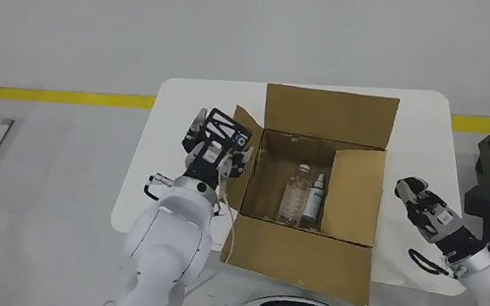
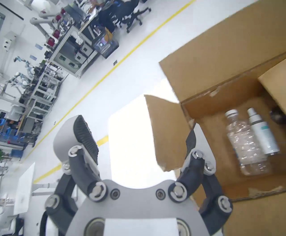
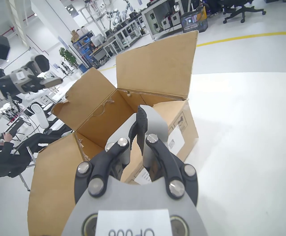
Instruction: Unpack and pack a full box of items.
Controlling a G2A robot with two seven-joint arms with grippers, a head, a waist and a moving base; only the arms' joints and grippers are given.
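The box [image 1: 307,249] holds a bottle [image 1: 294,194] and a spray [image 1: 314,199]. The left gripper [image 2: 137,131] is spread wide; the right gripper [image 3: 141,121] is clenched, empty.

We see a plain brown cardboard box [image 1: 330,117] on a white table [image 1: 186,111], which stands on a pale grey floor [image 1: 240,27] crossed by yellow lines [image 1: 53,95]. Inside the box we make out a clear bottle [image 1: 293,197] with a white cap and a white spray bottle [image 1: 314,201] carrying what looks like a teal band, though the label is small. The box's outer wall bears white labels [image 3: 178,138] with dark print. The left gripper [image 2: 136,134] and right gripper [image 3: 139,120] show pale grey fingers, black ribbed pads [image 2: 86,136], black links and silver screws.
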